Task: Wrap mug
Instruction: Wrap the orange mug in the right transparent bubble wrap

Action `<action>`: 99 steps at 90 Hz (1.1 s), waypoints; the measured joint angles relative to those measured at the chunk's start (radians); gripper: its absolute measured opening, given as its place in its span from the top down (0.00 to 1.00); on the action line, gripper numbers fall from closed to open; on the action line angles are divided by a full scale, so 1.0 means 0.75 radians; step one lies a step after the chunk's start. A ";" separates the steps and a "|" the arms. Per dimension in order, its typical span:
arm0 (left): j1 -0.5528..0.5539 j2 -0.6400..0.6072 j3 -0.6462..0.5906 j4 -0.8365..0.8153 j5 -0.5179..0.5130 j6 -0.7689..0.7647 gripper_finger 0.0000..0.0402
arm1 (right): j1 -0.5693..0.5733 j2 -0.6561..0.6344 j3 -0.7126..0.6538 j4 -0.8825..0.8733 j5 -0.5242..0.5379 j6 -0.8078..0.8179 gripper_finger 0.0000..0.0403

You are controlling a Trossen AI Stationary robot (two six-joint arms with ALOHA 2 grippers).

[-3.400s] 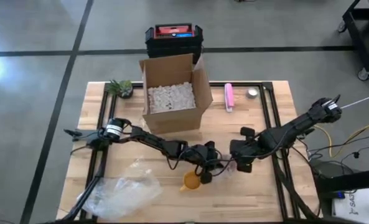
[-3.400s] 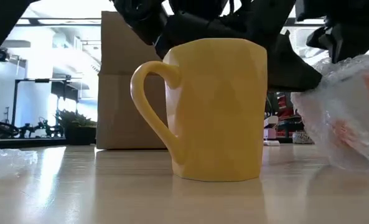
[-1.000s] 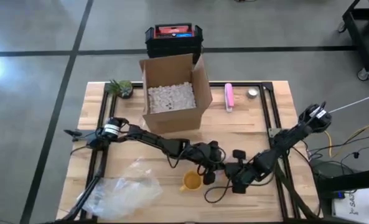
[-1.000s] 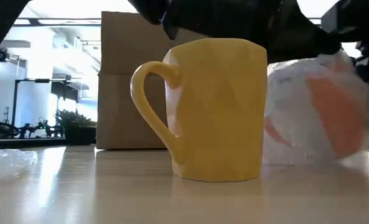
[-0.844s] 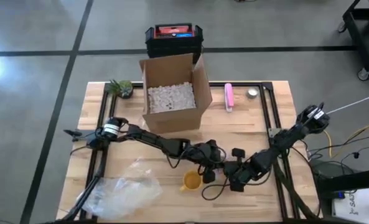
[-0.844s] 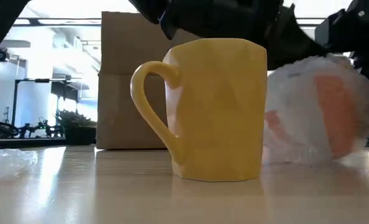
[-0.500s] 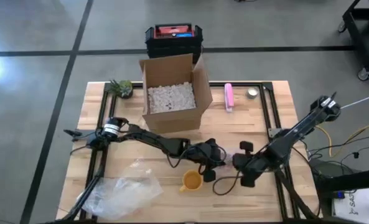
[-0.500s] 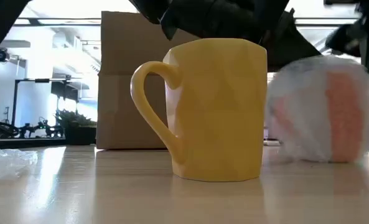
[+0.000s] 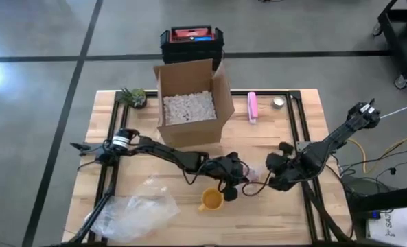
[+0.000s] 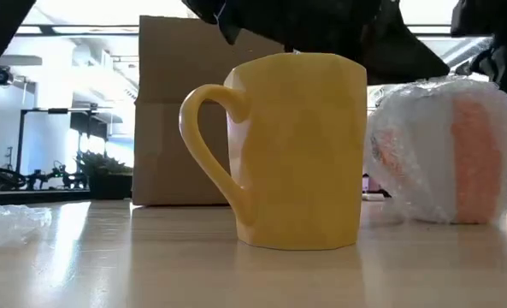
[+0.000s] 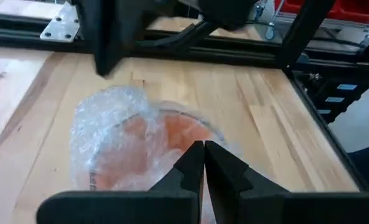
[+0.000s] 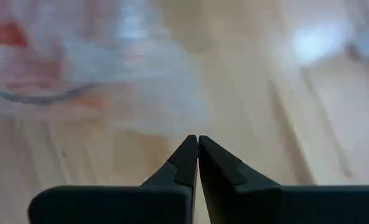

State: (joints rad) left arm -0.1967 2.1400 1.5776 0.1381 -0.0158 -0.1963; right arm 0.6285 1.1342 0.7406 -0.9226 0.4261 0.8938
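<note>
Both claws first, from above: our left gripper (image 9: 235,180) and right gripper (image 9: 274,180) flank the wrapped orange mug (image 9: 255,180), near the bare yellow mug (image 9: 211,200). Low down, we see bubble wrap (image 10: 445,152) covering the orange one, standing behind the yellow one. Left wrist: fingertips pinched together at the wrap's edge. Right wrist: fingers closed, holding nothing. We'd say one's nearly done, yellow untouched.

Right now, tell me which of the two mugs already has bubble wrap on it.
The orange mug, between the left gripper and right gripper, is wrapped. The yellow mug stands bare and upright, its handle exposed.
</note>
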 joint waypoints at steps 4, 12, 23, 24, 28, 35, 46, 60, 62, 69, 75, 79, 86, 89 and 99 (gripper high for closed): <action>0.000 0.007 0.000 0.001 0.000 0.000 1.00 | -0.009 0.018 -0.012 0.045 0.002 -0.023 1.00; 0.000 0.009 -0.001 0.001 0.000 -0.001 1.00 | -0.030 0.048 -0.017 0.062 0.013 -0.028 1.00; 0.000 0.009 -0.001 0.001 0.000 -0.001 1.00 | -0.036 0.047 -0.017 0.176 0.028 -0.089 1.00; 0.000 0.009 -0.001 0.001 0.000 -0.001 1.00 | -0.036 0.045 -0.017 0.184 0.027 -0.103 1.00; 0.000 0.009 -0.001 0.001 0.000 -0.001 1.00 | -0.036 0.041 -0.016 0.219 0.026 -0.134 1.00; 0.000 0.009 -0.001 0.002 0.000 -0.006 1.00 | -0.036 0.036 -0.002 0.233 0.026 -0.166 1.00; 0.000 0.009 -0.001 -0.006 0.000 -0.007 1.00 | -0.036 0.026 0.045 0.234 0.026 -0.202 1.00; 0.000 0.009 -0.001 -0.008 -0.001 -0.010 1.00 | -0.036 0.017 0.109 0.232 0.025 -0.265 1.00; 0.000 0.009 -0.002 -0.008 -0.001 -0.010 1.00 | -0.036 0.017 0.115 0.233 0.025 -0.270 1.00; 0.000 0.009 -0.002 -0.008 -0.002 -0.010 1.00 | -0.036 0.021 0.117 0.267 0.017 -0.292 1.00; 0.000 0.009 -0.002 -0.008 -0.002 -0.011 1.00 | -0.036 0.044 0.119 0.292 0.013 -0.300 1.00; 0.000 0.009 -0.002 -0.008 -0.003 -0.011 1.00 | -0.036 0.066 0.116 0.283 0.010 -0.300 1.00; 0.000 0.009 -0.002 -0.008 -0.003 -0.011 1.00 | -0.036 0.111 0.116 0.295 -0.010 -0.301 1.00; 0.001 0.009 -0.002 -0.008 -0.003 -0.013 1.00 | -0.036 0.129 0.115 0.302 -0.024 -0.300 1.00; 0.001 0.009 -0.002 -0.008 -0.003 -0.016 1.00 | -0.036 0.189 0.116 0.305 -0.060 -0.299 1.00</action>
State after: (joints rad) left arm -0.1963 2.1471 1.5764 0.1322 -0.0183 -0.2081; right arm 0.6014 1.2760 0.8276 -0.6939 0.3815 0.6693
